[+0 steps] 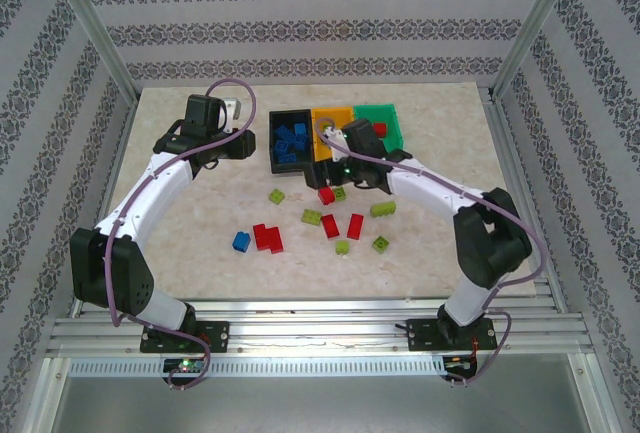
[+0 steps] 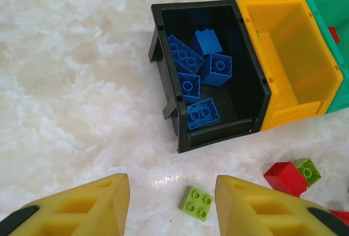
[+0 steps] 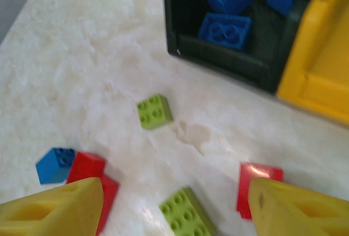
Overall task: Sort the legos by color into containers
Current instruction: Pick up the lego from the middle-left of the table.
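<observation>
Three open-topped rectangular bins stand touching in a row at 12 o'clock on the table (image 1: 180, 243). They are the black bin (image 2: 218, 132), the orange-yellow bin (image 2: 294, 110) at its 3 o'clock, and the green bin (image 1: 380, 108) beyond that. Five blue bricks (image 2: 199, 78) lie tumbled at mixed tilts in the black bin, and one red brick (image 1: 380, 130) lies in the green bin. Loose studded pieces are scattered at the bins' 6 o'clock: six lime green bricks (image 1: 312, 217), several red bricks (image 1: 355, 226), and a single blue brick (image 1: 241, 241) at the scatter's 8 o'clock, just beside a red one.
</observation>
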Controlling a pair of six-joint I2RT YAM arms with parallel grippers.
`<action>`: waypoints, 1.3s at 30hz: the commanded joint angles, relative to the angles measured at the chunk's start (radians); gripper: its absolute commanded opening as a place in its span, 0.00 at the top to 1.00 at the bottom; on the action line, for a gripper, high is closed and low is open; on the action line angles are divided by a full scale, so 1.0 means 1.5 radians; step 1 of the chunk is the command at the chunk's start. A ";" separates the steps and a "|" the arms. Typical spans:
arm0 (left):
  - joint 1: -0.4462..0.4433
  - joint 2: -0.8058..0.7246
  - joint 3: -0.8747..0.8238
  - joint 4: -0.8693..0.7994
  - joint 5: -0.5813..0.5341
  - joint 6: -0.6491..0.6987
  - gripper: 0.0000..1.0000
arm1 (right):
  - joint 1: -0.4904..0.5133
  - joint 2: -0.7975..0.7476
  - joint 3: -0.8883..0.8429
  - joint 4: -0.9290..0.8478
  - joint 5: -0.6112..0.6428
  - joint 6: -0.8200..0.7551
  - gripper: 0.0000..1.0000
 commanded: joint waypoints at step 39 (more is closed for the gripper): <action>-0.014 -0.098 -0.299 -0.244 0.088 -0.199 0.40 | -0.070 -0.117 -0.273 0.258 -0.017 0.054 0.34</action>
